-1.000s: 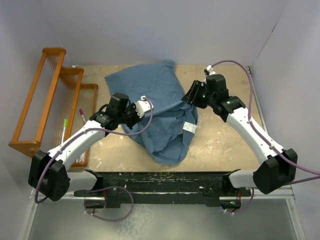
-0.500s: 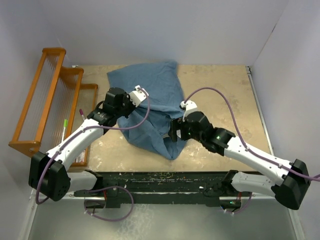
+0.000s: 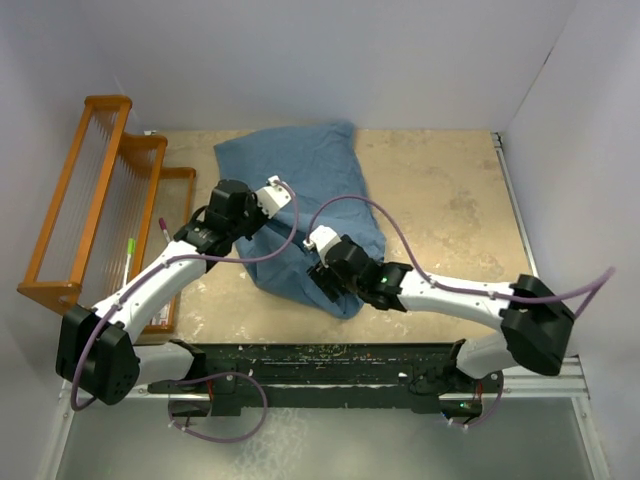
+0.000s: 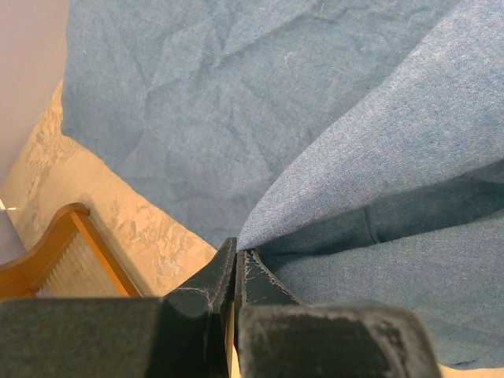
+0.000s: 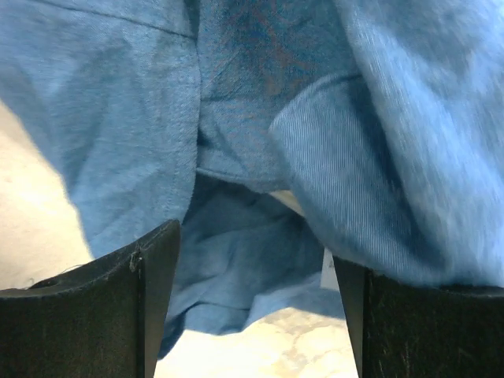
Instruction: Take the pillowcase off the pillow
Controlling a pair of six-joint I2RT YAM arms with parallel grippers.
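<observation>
Pillowcase [image 4: 236, 118] pinched in left end effector [image 4: 236, 258]

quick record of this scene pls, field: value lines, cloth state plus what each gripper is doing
pillowcase: crumpled blue heap on the table
pillow: none in view
left gripper: shut, pinching a fold of the pillowcase
right gripper: open, fingers either side of the near opening
wooden rack: left of the cloth, apart from it

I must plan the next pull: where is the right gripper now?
In the top view, near the centre, the right gripper is open at the near end of the pillowcase.
</observation>
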